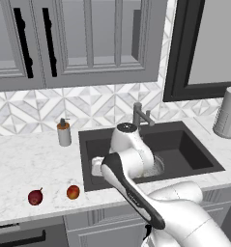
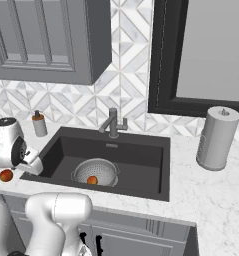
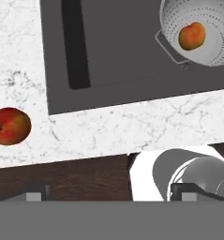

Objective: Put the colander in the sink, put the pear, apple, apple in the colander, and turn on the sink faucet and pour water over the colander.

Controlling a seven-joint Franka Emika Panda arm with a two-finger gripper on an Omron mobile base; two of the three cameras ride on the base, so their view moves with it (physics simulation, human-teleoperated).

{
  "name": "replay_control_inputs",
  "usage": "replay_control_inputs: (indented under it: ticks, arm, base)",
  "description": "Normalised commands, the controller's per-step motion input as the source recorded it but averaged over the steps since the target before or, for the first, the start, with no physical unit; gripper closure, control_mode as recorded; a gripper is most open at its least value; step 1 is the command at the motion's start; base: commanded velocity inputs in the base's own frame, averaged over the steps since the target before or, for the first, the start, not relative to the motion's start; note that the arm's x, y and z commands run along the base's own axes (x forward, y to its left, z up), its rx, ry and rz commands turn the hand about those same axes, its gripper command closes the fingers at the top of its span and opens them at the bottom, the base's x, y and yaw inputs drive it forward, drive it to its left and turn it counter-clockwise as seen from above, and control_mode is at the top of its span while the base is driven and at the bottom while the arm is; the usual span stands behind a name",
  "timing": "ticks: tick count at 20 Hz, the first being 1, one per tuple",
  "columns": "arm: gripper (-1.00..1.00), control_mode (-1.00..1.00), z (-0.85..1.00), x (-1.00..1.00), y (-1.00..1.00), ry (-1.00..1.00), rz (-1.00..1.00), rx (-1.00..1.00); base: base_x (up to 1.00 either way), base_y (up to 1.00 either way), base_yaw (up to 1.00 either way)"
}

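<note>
wide apart and holding nothing, my end effector hangs over the front edge of the desk, by the sink's near left corner; inside that dark basin sits the colander, upright on the floor toward the left, and one apple lies in its bowl; the other apple rests on the marble desk left of the sink, near the front edge; the pear lies further left, apart from it; behind the basin stands the sink faucet, and a soap dispenser stands at the back left.
</note>
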Motion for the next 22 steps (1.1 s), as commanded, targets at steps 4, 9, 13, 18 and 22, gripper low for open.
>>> replay_control_inputs:
  ticks: [4, 9, 13, 18, 22]
  arm:
    - [-1.0, -1.0, -0.02, 0.19, 0.74, 0.03, 0.17, 0.0]
    - [-1.0, -1.0, -0.27, 0.35, 0.68, 0.22, 0.14, 0.0]
    - [-1.0, -1.0, -0.36, 0.31, 0.56, 0.16, 0.09, 0.0]
    - [-1.0, -1.0, -0.21, 0.35, 0.44, 0.01, 0.02, -0.02]
    - [-1.0, -1.0, -0.42, 0.27, 0.4, 0.02, 0.0, -0.17]
  base:
    - [0.0, 0.0, 0.0]
    - [0.0, 0.0, 0.0]
    - [0.0, 0.0, 0.0]
    - [0.0, 0.0, 0.0]
    - [0.0, 0.0, 0.0]
